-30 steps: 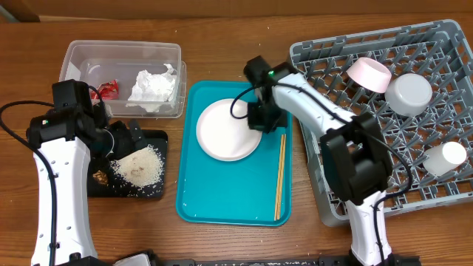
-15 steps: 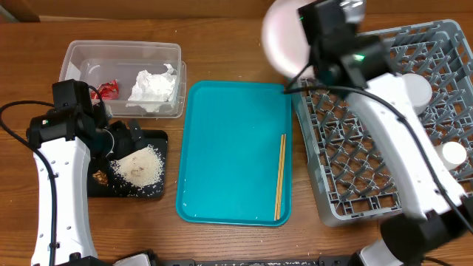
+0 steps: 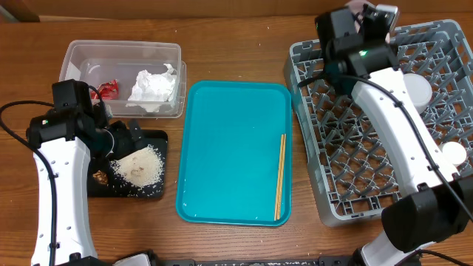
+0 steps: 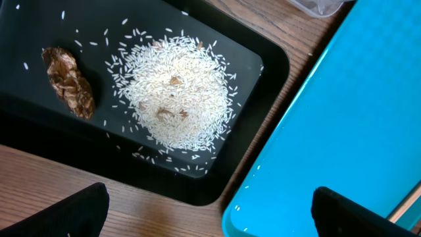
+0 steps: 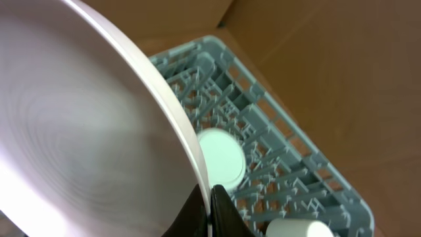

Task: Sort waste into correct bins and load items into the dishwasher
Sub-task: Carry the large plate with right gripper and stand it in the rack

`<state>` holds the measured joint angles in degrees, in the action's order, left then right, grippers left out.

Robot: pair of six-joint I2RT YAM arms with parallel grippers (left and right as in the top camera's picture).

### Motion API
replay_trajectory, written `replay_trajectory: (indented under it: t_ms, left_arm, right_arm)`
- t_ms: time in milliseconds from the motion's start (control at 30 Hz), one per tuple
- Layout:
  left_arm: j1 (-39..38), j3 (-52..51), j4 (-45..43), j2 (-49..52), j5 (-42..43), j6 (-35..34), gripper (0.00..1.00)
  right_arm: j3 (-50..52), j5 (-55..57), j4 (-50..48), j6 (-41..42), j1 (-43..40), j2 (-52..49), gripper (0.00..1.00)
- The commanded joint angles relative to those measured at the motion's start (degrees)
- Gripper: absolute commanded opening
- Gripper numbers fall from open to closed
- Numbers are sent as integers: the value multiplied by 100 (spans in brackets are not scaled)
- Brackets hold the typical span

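My right gripper (image 3: 364, 21) is shut on the rim of the round white plate (image 5: 85, 118), holding it on edge above the far-left corner of the grey dish rack (image 3: 355, 148). In the right wrist view the fingertips (image 5: 217, 207) pinch the rim, with the grey bowl (image 5: 220, 155) and white cup (image 5: 296, 227) in the rack (image 5: 276, 112) below. The pink bowl is hidden behind the arm. Two chopsticks (image 3: 281, 177) lie on the teal tray (image 3: 229, 155). My left gripper (image 4: 217, 220) is open and empty over the near edge of the black tray (image 4: 26, 118), which holds rice (image 4: 177, 92) and the brown lump (image 4: 69, 82).
The clear tub (image 3: 122, 52) at the back left holds the red-and-white wrapper (image 3: 109, 89) and the white napkin (image 3: 154, 85). The grey bowl (image 3: 415, 87) and white cup (image 3: 451, 154) sit along the rack's right side. The teal tray (image 4: 342, 131) lies right beside the black tray.
My right gripper lifted the plate off the teal tray, swung it up and right, and now holds it on edge over the rack's far-left corner. The left arm has not moved.
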<state>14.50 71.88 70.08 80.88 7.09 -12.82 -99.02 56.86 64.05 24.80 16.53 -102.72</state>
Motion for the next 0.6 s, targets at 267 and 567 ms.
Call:
replay_trajectory:
  t_ms: [267,567]
  left_arm:
    - [11,66,-7,-22,-2,168,100]
    - [11,66,-7,-22,-2,168,100]
  right_arm:
    - [905,-632,-197,463,-15,4,4]
    - [748,-1364,175,566,85,223,25]
